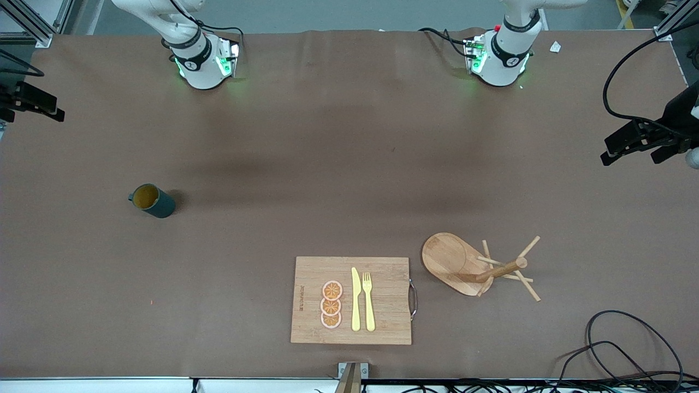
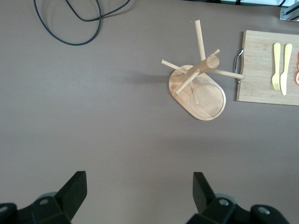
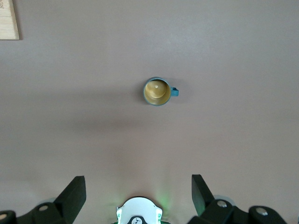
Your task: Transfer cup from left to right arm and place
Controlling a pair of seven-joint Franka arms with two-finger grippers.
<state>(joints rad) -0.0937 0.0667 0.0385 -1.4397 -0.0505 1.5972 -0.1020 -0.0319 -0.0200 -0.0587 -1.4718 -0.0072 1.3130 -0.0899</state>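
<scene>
The cup [image 1: 152,201], dark teal with a tan inside, stands upright on the brown table toward the right arm's end; its handle points to that end's edge. My right gripper [image 3: 138,183] hangs high over the table between its own base [image 3: 138,212] and the cup [image 3: 157,91], open and empty. High over the left arm's end of the table, my left gripper [image 2: 140,181] is also open, with only bare table between its fingers. The cup does not show in the left wrist view.
A wooden mug tree [image 1: 479,267] on an oval base stands beside a cutting board [image 1: 382,322] that carries a yellow knife, a fork and orange slices, near the front edge. Black cables [image 1: 628,349] lie at the front corner by the left arm's end.
</scene>
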